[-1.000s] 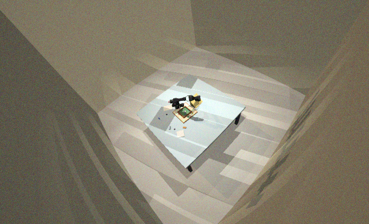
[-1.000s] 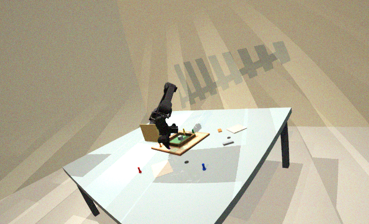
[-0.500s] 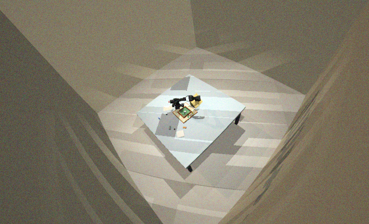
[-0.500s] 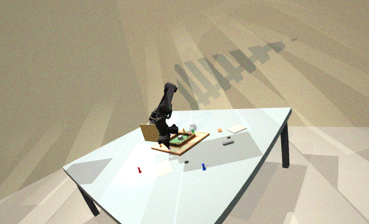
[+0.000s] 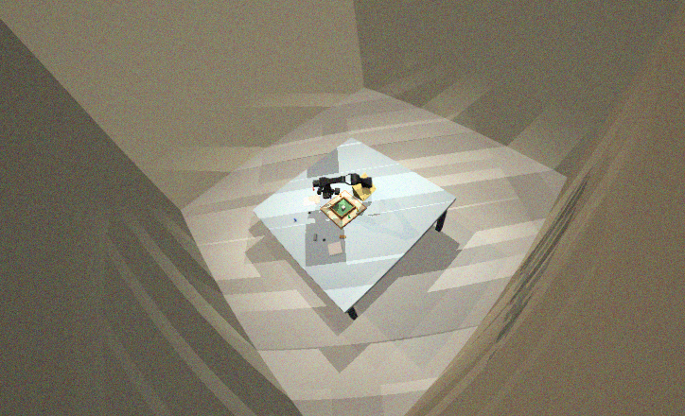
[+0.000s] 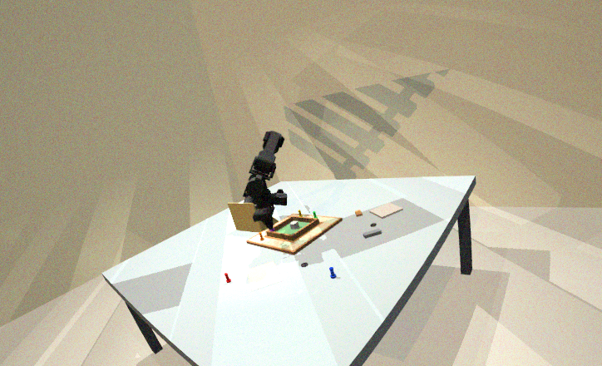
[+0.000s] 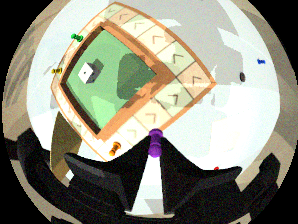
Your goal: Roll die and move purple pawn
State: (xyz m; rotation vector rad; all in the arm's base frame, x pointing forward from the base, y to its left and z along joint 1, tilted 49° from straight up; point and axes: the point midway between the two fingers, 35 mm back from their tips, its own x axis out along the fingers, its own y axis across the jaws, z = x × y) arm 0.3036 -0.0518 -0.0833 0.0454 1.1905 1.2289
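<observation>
My pincer (image 6: 271, 227) (image 7: 154, 140) is clamped on the purple pawn (image 6: 272, 229) (image 7: 155, 143), presumably to advance it by the pips topping the die (image 5: 342, 208) (image 6: 294, 225) (image 7: 87, 72).

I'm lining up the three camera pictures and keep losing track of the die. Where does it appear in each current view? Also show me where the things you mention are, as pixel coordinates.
Top: near the picture's centre, the die (image 5: 342, 208) is a tiny pale speck in the green-floored tray (image 5: 332, 208) (image 6: 283, 235) (image 7: 159, 70).
Exterior: just below and left of centre, right of the gripper (image 6: 270, 227) (image 7: 154, 140), the die (image 6: 294, 225).
Wrist: upper left, the die (image 7: 87, 73), one pip visible on its white face.
Shared landmark: the tray's brown rim, around the die.
</observation>
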